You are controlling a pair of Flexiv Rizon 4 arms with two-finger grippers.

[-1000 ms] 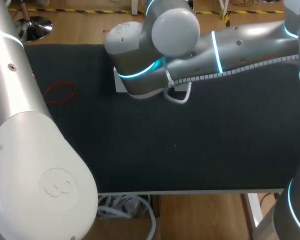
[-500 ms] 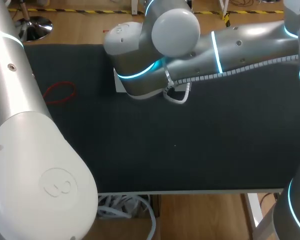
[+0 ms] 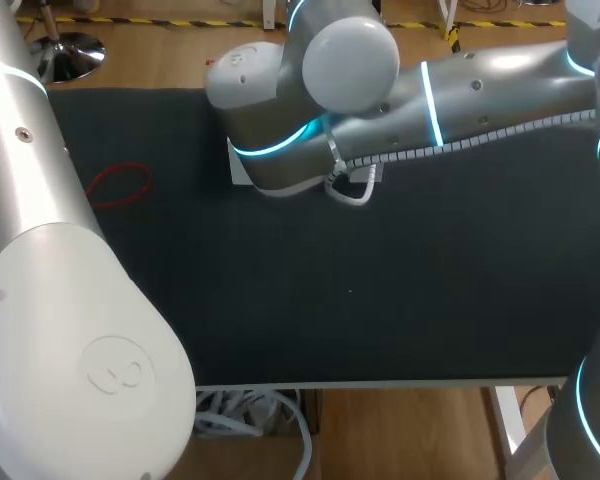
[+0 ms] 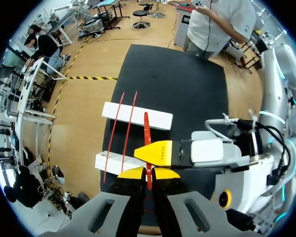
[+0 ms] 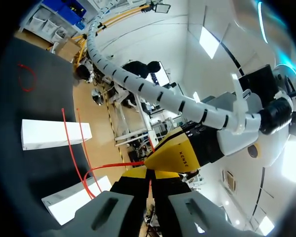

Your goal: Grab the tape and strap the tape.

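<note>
Silver left arm (image 3: 60, 300) looming near left, silver right arm (image 3: 480, 90) stretched across past the middle, yellow-tipped left gripper (image 4: 148, 174) and right gripper (image 5: 149, 174) tip to tip, each pinched on thin red tape (image 4: 146, 128).

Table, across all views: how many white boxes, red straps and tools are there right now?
White boxes: 2 (far box, near box).
Red straps: 4 (held strap, loose loop, two across the white boxes).
Tools: 2 (left tool, right tool).
Total: 8.
</note>
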